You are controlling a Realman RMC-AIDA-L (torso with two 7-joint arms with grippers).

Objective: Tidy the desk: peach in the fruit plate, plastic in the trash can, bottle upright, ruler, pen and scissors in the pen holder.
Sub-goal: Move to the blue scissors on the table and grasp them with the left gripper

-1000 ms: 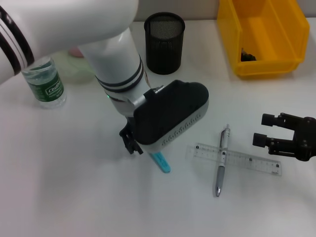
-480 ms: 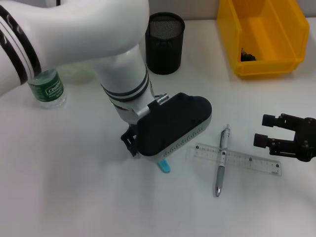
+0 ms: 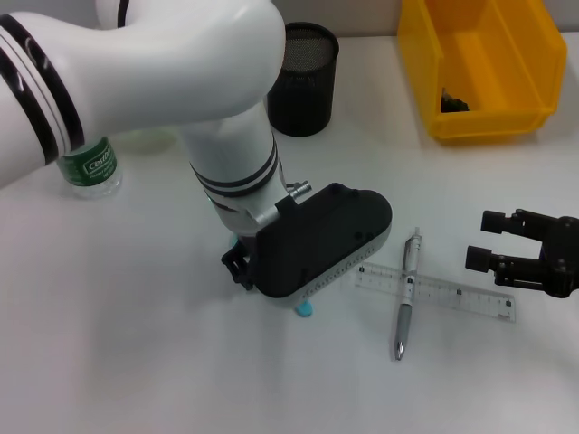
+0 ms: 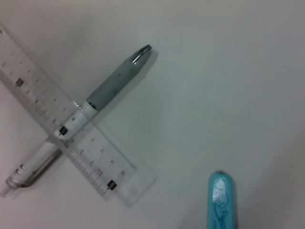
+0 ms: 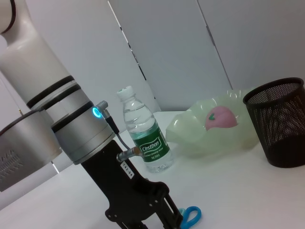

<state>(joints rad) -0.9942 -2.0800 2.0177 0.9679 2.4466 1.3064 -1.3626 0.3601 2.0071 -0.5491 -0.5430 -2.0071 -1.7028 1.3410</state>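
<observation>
Head view: the left arm is hanging low over the middle of the desk (image 3: 109,362), its wrist housing covering the scissors (image 3: 306,310) so that only a blue tip is peeking out beneath it. The left gripper (image 3: 237,265) is showing just a dark edge here, and I cannot tell how its fingers stand. Just to the right the pen (image 3: 406,294) is lying across the ruler (image 3: 434,291), and the right gripper (image 3: 493,240) is waiting near the ruler's far end, fingers spread wide and holding nothing.

The left wrist view is catching the blue scissor blade cover's rounded end up close, apart from the crossed pen (image 4: 90,104) and ruler (image 4: 62,129).

The right wrist view is giving what the head view hides: the peach (image 5: 222,116) sitting in the plate (image 5: 190,131), the bottle (image 5: 144,131) standing upright beside it, the holder (image 5: 280,123) beyond.

Farther back in the head view, the holder (image 3: 306,80) and the yellow bin (image 3: 479,63) are standing.

Against a second ago, the arm has been sinking lower, swallowing most of the scissors.
</observation>
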